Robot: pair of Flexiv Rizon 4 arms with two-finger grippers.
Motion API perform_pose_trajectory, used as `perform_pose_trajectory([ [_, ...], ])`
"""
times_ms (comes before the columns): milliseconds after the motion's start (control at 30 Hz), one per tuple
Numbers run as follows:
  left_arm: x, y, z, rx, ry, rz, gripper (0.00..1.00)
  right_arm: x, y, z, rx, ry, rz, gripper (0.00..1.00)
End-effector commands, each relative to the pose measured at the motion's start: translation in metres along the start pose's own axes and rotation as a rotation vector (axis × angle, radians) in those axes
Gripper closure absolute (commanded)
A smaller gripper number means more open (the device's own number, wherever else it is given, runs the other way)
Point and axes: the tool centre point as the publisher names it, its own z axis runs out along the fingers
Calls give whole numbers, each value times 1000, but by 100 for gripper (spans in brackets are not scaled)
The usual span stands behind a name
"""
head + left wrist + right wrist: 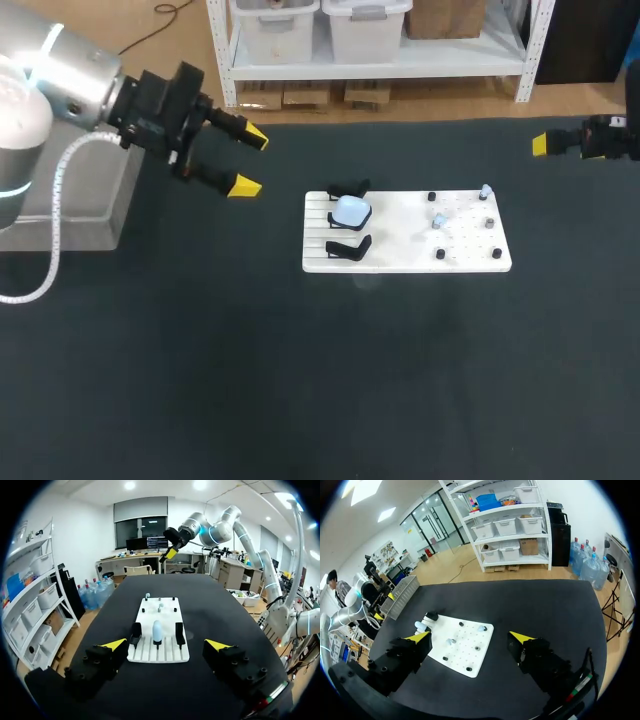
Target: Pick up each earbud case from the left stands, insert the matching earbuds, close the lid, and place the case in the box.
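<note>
We are at the very start: no case is picked up yet. The one earbud case (351,211) we can see is pale blue. It sits on the middle one of three black stands (347,249), at the 9 o'clock end of the white board (400,255). The other two stands look bare.

Our left claw (249,161) hangs over the dark table (200,350), at about 10 o'clock from the board. Its two yellow tips are wide apart and hold nothing. In its own view the case stands straight ahead, between the tips but far off.

Our right claw (470,637) is out at about 2 o'clock from the board. Its tips are wide apart too, with nothing in them.

Two small pale blue bits, which we take for the earbuds (485,190), sit on pegs at the 3 o'clock end of the board.

We think the next move is for the left claw to go down to the case, put one tip on each side, squeeze gently and lift it straight up off the stand. The grey box (100,215) waits at 9 o'clock, under the left arm.
</note>
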Motion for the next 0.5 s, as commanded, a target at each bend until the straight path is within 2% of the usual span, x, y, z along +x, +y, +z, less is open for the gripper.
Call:
perform_pose_trajectory([
  [33,4,12,12,94,-6,-6,0,0,0,0,0,1,0,0],
  [500,22,17,59,130,-3,-33,0,0,0,0,0,1,0,0],
])
